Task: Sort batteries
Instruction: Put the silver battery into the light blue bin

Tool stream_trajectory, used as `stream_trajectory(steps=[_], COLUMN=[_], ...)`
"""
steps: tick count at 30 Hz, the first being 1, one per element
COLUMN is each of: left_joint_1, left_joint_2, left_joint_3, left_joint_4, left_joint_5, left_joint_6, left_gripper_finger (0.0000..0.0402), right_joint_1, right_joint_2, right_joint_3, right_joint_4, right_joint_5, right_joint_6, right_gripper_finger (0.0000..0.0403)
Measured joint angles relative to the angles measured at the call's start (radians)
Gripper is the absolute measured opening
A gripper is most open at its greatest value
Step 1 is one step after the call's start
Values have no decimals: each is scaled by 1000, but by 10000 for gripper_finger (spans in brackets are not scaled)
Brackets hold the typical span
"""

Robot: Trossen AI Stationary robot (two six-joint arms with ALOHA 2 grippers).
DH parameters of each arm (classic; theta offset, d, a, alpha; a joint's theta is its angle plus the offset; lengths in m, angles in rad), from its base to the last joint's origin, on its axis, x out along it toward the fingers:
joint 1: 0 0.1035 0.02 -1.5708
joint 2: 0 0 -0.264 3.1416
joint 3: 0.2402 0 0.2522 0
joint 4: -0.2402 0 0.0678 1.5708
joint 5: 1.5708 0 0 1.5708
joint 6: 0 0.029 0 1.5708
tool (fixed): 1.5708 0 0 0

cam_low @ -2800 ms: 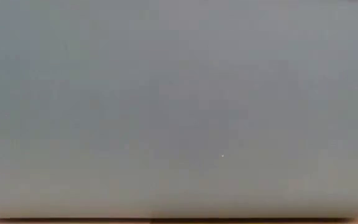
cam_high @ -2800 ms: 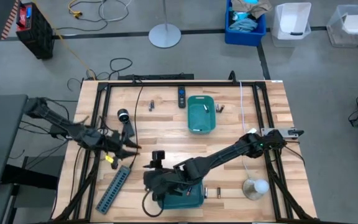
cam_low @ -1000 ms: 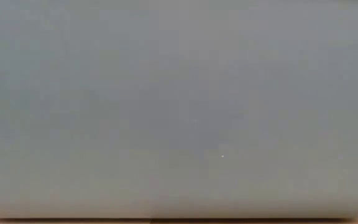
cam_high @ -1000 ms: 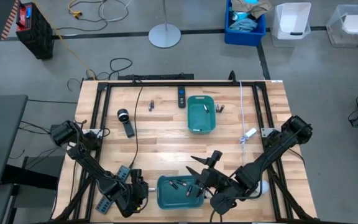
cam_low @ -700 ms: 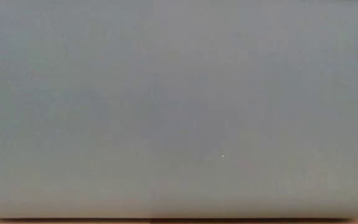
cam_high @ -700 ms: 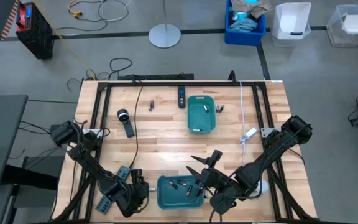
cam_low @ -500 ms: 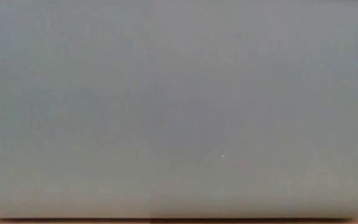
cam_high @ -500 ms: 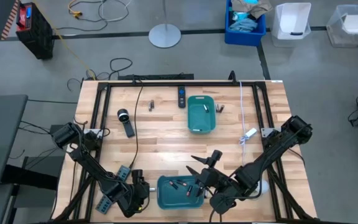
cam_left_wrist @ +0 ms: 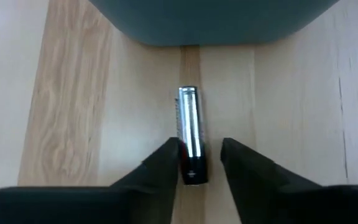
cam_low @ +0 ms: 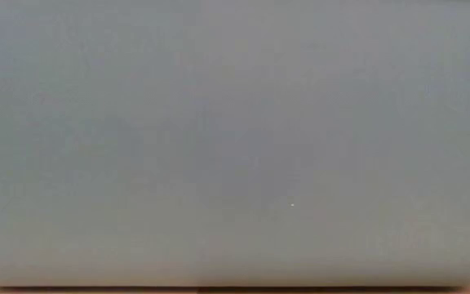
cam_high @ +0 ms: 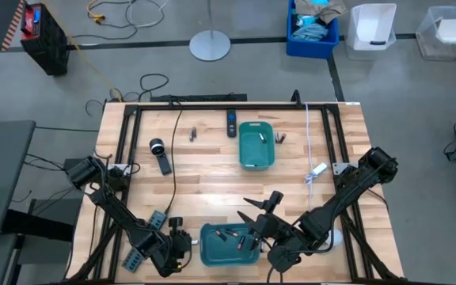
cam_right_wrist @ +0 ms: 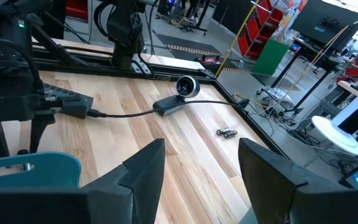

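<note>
- The left gripper (cam_left_wrist: 196,155), low beside the near tray (cam_high: 226,245), has been narrowing on a battery (cam_left_wrist: 189,132) lying on the table; its fingers flank it, contact uncertain.
- Pickup seems imminent.
- The right gripper (cam_right_wrist: 201,165) stays spread, empty, above that tray.

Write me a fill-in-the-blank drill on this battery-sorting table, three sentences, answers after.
1. The left gripper has its fingers on either side of a ____ lying on the wood.
2. Each of the two bins on the table is coloured ____.
3. The right gripper is ____ and holds nothing.

Answers: battery; teal; open
</note>
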Motion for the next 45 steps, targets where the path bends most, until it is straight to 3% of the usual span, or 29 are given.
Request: stream_trajectory(steps=[7, 27, 38, 45], left_joint_1=[3, 33, 111, 185], left_joint_2=[1, -5, -93, -155], left_joint_3=[-1, -3, -8, -6], left_joint_4=[-8, -68, -204, -205], left_joint_5=[-7, -78, -116, -131], left_joint_6=[-11, -24, 47, 178], left_gripper_finger=[40, 40, 42, 42], right_joint_1=[0, 1, 1, 1], right_joint_2=[0, 0, 0, -8], right_joint_3=[0, 0, 0, 0], right_joint_4=[0, -12, -23, -48], right_joint_5=[0, 0, 18, 36], right_joint_6=[-3, -2, -2, -7], right_gripper_finger=[221, 221, 221, 221])
